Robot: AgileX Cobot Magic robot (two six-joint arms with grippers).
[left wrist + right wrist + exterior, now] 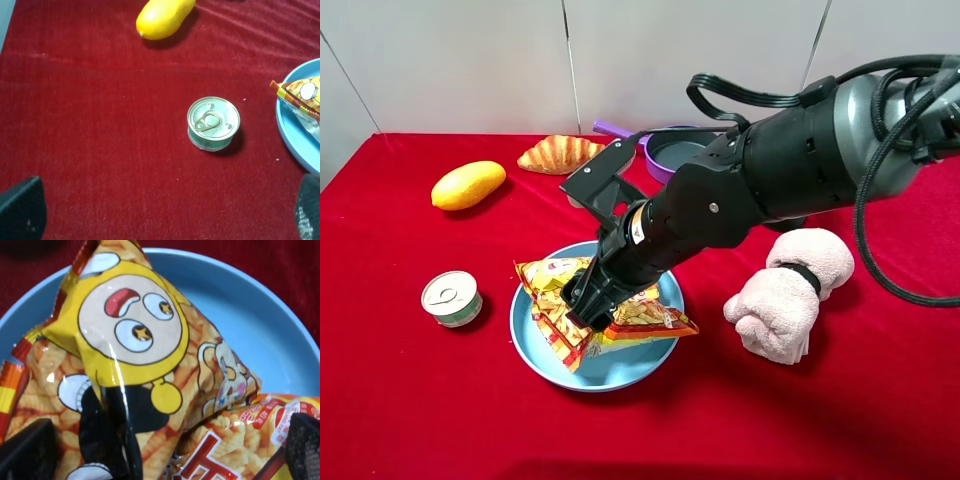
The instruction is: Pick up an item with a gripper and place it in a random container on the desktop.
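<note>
The snack bag (552,292), crinkly yellow, orange and red, lies across the light-blue plate (620,375) at the middle front of the red desktop (400,400). My right gripper (586,305) reaches over from the right and sits low over the bag's middle. In the right wrist view its jaws stand wide apart on either side of the bag (135,340), with the plate (260,315) beneath; the right gripper (165,447) is open. My left gripper (164,210) is open and empty above the cloth. A corner of the bag (300,95) and the plate (295,135) show in the left wrist view.
A small tin can (451,298) (213,122) stands left of the plate. A yellow mango (468,185) (162,17) and a croissant (560,153) lie further back. A purple pan (675,150) is at the back. A rolled pink towel (785,295) lies right of the plate.
</note>
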